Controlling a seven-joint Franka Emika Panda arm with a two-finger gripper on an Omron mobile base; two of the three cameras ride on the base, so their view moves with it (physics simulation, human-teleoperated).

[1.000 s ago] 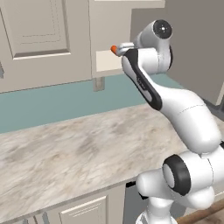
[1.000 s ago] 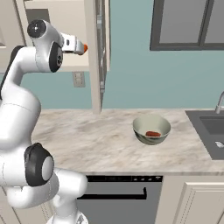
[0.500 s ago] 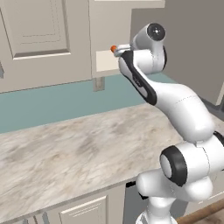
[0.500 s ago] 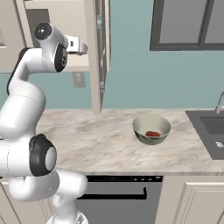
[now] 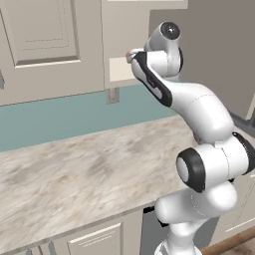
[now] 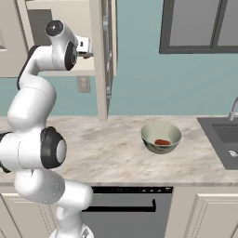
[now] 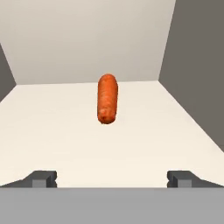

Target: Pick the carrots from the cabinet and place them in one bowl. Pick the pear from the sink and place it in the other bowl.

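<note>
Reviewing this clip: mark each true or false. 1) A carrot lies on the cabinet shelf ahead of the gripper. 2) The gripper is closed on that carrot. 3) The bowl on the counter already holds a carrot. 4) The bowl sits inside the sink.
1) True: the carrot lies on the pale shelf of the cabinet, ahead of the gripper.
2) False: the fingertips stand wide apart, short of the carrot, and hold nothing.
3) True: an orange-red carrot in the bowl lies inside the bowl.
4) False: the bowl stands on the counter, left of the sink.
</note>
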